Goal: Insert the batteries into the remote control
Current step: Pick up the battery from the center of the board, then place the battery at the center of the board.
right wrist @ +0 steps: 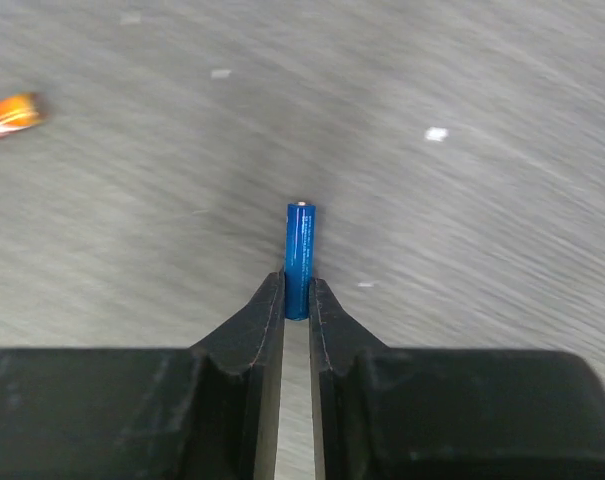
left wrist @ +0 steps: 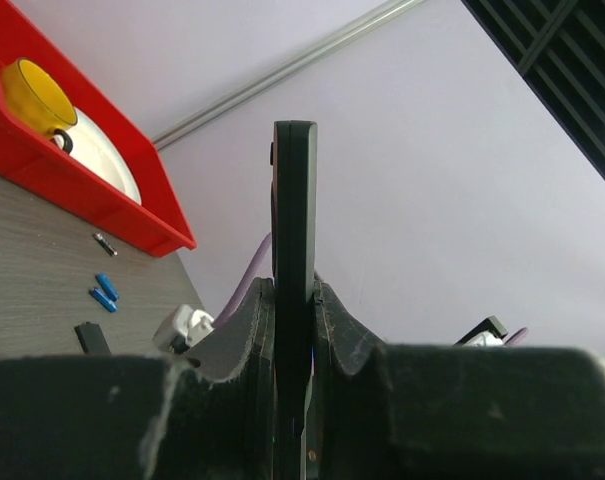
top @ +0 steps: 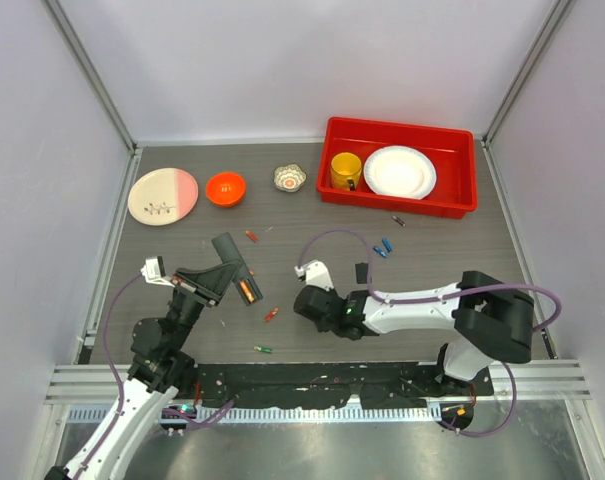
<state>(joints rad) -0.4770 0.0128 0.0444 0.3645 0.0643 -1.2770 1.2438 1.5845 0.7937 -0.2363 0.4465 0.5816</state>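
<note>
The remote control (top: 238, 268), a long black bar, is held off the table, and an orange battery (top: 246, 291) sits in its open compartment. My left gripper (top: 208, 284) is shut on it. In the left wrist view the remote control (left wrist: 294, 210) stands edge-on, pinched by the left gripper (left wrist: 294, 292). My right gripper (right wrist: 297, 292) is shut on the lower end of a blue battery (right wrist: 299, 250) just above the table. In the top view the right gripper (top: 301, 299) is right of the remote. Loose batteries lie about: orange (top: 251, 236), red (top: 271, 314), green (top: 263, 349), and a blue pair (top: 383, 247).
A small black flat piece (top: 362, 271) lies by the right arm's cable. At the back stand a red bin (top: 452, 199) holding a yellow cup (top: 345, 170) and a white plate (top: 399, 172), an orange bowl (top: 225, 187), a small patterned dish (top: 290, 178) and a pink-and-cream plate (top: 162, 195).
</note>
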